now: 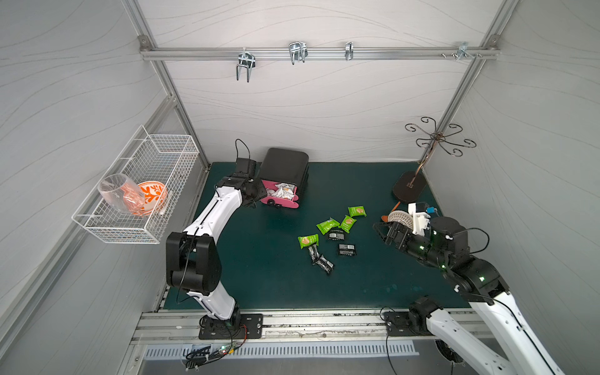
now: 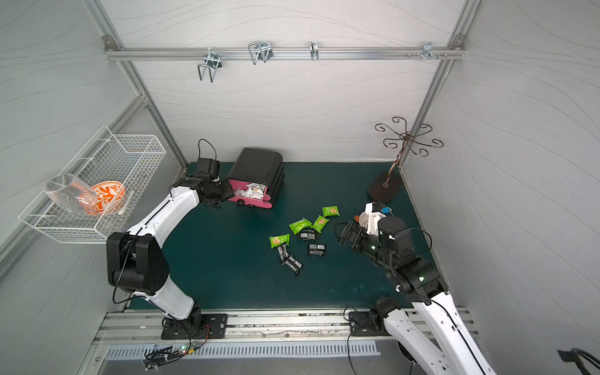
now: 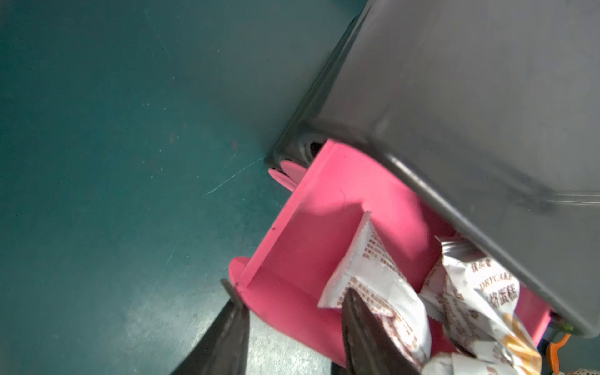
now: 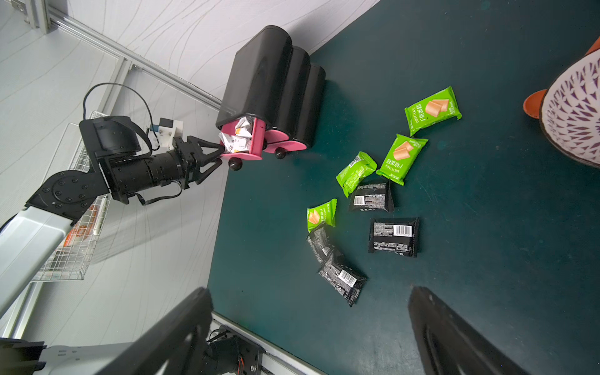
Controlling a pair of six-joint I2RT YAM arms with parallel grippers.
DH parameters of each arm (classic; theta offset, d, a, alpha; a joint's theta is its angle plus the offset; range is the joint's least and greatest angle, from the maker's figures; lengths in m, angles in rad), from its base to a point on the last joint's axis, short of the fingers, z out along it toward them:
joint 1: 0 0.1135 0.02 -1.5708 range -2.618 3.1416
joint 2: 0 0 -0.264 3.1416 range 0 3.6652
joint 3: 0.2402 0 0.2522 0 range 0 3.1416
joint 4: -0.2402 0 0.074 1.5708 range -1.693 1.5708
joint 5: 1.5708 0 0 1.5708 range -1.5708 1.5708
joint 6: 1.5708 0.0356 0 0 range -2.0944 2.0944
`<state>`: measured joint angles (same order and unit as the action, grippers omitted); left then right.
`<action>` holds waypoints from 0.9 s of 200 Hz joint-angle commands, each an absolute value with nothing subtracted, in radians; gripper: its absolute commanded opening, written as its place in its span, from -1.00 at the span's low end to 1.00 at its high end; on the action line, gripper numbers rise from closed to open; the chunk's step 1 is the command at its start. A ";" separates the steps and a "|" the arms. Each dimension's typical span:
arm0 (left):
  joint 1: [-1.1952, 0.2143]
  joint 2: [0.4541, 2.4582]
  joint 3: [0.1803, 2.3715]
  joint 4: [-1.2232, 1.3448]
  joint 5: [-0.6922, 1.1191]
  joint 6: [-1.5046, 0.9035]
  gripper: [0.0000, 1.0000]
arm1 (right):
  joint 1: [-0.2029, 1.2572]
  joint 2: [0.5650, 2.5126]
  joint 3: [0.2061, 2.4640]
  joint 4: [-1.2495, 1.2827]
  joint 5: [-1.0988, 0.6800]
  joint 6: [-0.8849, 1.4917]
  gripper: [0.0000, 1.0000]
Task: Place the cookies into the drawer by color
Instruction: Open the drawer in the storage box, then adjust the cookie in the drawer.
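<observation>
White cookies point(image 1: 284, 191) sit in the drawer point(image 1: 280, 203), far left; green cookies point(image 1: 328, 225) and black cookies point(image 1: 346, 249) lie mid-bench point(image 1: 259, 276).
Left claw point(image 4: 222, 156) half-open at its rim, right claw point(image 1: 380, 233) wide, both seemingly empty (light, slippery packets: pinch a sealed end).

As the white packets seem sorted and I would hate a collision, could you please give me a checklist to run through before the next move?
1. Top drawer pulled open: ok.
2. White packets in it, none on the mat: ok.
3. Left pincer clear of that drawer: not ok, one finger is inside it.
4. Right pincer open and empty: ok.
5. Lower drawers open for another color: not ok, both shut.
6. Green packets apart from black packets: not ok, some touch.
</observation>
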<state>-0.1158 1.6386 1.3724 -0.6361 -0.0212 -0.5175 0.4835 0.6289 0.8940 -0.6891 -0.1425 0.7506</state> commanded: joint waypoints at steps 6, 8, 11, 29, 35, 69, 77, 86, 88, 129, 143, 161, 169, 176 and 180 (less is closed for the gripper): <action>-0.108 1.598 1.333 -0.641 -0.023 -0.529 0.01 | 0.496 0.694 0.912 -0.615 -0.236 0.684 0.91; -0.108 1.595 1.333 -0.640 -0.020 -0.529 0.02 | 0.499 0.702 0.914 -0.608 -0.242 0.680 0.91; -0.109 1.591 1.334 -0.638 -0.017 -0.528 0.04 | 0.504 0.711 0.916 -0.600 -0.250 0.675 0.90; -0.108 1.550 1.342 -0.629 -0.004 -0.517 0.17 | 0.560 0.805 0.952 -0.557 -0.265 0.653 0.90; -0.107 1.532 1.346 -0.627 -0.005 -0.509 0.19 | 0.584 0.838 0.967 -0.542 -0.261 0.644 0.90; -0.108 1.424 1.357 -0.615 0.001 -0.445 0.22 | 0.744 1.090 1.083 -0.422 -0.205 0.539 0.73; -0.108 1.403 1.359 -0.627 0.006 -0.433 0.22 | 0.777 1.167 1.128 -0.395 -0.199 0.509 0.62; -0.108 1.382 1.360 -0.640 0.008 -0.420 0.22 | 0.809 1.263 1.190 -0.373 -0.192 0.479 0.40; -0.109 1.378 1.360 -0.644 0.008 -0.418 0.21 | 0.814 1.281 1.203 -0.367 -0.192 0.470 0.34; -0.103 1.310 1.332 -0.673 -0.034 -0.308 0.19 | 0.868 1.665 1.451 -0.305 -0.127 0.382 -1.00; -0.097 1.292 1.293 -0.643 -0.052 -0.289 0.19 | 0.867 1.765 1.535 -0.302 -0.128 0.365 -1.00; -0.087 1.271 1.252 -0.604 -0.046 -0.292 0.21 | 0.867 1.882 1.640 -0.321 -0.138 0.346 -1.00; -0.080 1.267 1.244 -0.593 -0.029 -0.301 0.23 | 0.868 1.922 1.680 -0.325 -0.137 0.342 -1.00; -0.071 1.264 1.242 -0.590 -0.005 -0.312 0.24 | 0.867 1.954 1.707 -0.325 -0.134 0.342 -1.00; -0.067 1.265 1.241 -0.588 0.004 -0.314 0.25 | 0.868 1.968 1.721 -0.327 -0.133 0.343 -1.00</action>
